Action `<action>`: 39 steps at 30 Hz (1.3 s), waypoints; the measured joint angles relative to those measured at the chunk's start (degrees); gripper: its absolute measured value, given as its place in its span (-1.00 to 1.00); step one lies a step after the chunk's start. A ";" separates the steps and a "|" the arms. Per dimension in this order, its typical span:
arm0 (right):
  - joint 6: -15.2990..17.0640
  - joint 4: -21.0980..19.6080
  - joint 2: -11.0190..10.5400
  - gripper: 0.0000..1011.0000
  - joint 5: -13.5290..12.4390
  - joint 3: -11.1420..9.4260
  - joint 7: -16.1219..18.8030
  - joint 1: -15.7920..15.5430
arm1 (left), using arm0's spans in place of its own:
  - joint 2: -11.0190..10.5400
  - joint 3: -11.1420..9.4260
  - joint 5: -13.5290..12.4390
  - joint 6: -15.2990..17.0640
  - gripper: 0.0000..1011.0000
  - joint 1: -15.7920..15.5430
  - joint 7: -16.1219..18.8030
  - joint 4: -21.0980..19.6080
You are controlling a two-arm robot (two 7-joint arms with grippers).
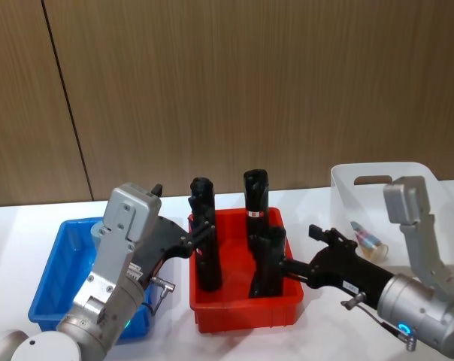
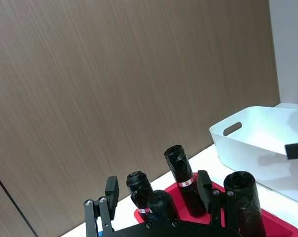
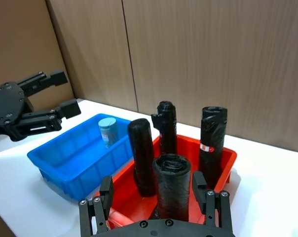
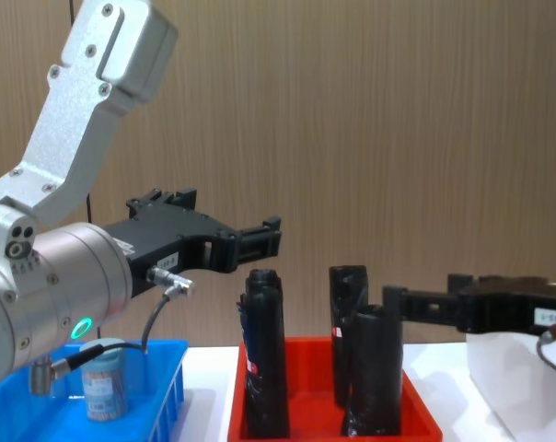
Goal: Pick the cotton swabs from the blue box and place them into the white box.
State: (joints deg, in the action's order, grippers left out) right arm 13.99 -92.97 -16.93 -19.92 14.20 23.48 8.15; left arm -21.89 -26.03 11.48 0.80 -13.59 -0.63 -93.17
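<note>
Swab tub, pale lid, upright in blue box; both hands spread, empty.

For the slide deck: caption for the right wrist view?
Open left gripper above blue box holding one cotton swabs tub.

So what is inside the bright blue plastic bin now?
One clear cotton swab tub with a pale blue-grey lid stands upright in the ribbed blue plastic bin. From the head view, the left arm covers part of the bin's floor.
</note>
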 joint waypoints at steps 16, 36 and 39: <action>0.56 10.20 2.69 0.98 1.33 1.08 3.72 5.98 | 0.00 0.00 0.00 -0.01 0.99 0.00 0.00 0.00; -2.23 19.66 4.41 0.98 3.39 1.68 4.55 10.37 | 0.00 0.00 0.00 -0.01 0.99 0.00 0.00 0.00; -2.57 20.61 4.65 0.98 3.63 1.84 4.71 10.87 | -0.01 0.00 0.00 -0.01 0.99 0.00 0.00 0.00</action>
State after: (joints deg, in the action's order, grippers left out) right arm 11.42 -72.36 -12.28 -16.29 16.03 28.19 19.02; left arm -21.89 -26.03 11.48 0.79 -13.59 -0.63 -93.17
